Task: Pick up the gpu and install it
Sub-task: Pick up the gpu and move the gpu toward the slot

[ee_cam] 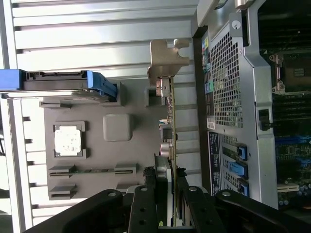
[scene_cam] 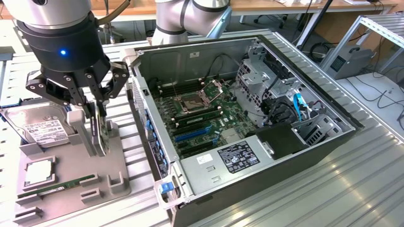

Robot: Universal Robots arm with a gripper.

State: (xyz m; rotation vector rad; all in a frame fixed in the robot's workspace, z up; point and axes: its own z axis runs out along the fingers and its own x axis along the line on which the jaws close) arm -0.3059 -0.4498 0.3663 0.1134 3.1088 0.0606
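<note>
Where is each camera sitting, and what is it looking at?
Exterior view: off the arm, above, looking down on the open computer case, the grey tray and hard drive; the arm and tool show.
Wrist view: on the wrist, looking past its own tool down at the gpu it grips.
Shared: gpu, tray, hard drive, case side.

Ribbed aluminium tabletop (scene_cam: 328, 189) underneath, bright glare on slats at the exterior view's right. Wooden desk (scene_cam: 252, 4) along the back – aluminium-profile rack (scene_cam: 379, 23) beside it, grey box unit (scene_cam: 350, 61) below, black cables (scene_cam: 379, 92) on pale floor (scene_cam: 353, 82).
</note>
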